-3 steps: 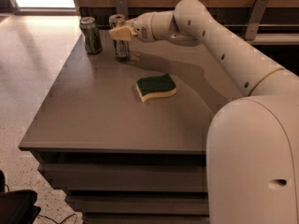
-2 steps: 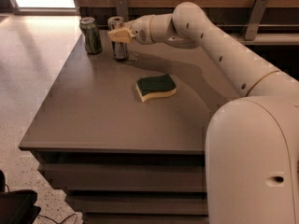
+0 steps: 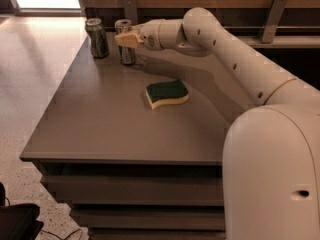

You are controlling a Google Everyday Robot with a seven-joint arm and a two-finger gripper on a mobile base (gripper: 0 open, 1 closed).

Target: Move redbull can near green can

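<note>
Here, gripper [image 3: 123,38] at one redbull can [image 3: 127,55]

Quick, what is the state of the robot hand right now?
Hand: closed on the redbull can, at the far left of the table, just right of the green can.

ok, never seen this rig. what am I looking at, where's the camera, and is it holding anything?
It is a mobile robot with one white arm that ends in a two-finger gripper. The single picture comes from one camera looking past the robot's rounded white body and along the arm; its mount is not shown. On the grey table a green and yellow sponge lies in the middle. Two cans stand at the far left corner: a green can and, just right of it, a slim silver can. The gripper is closed around the silver can's upper part. That can is not lifted.
</note>
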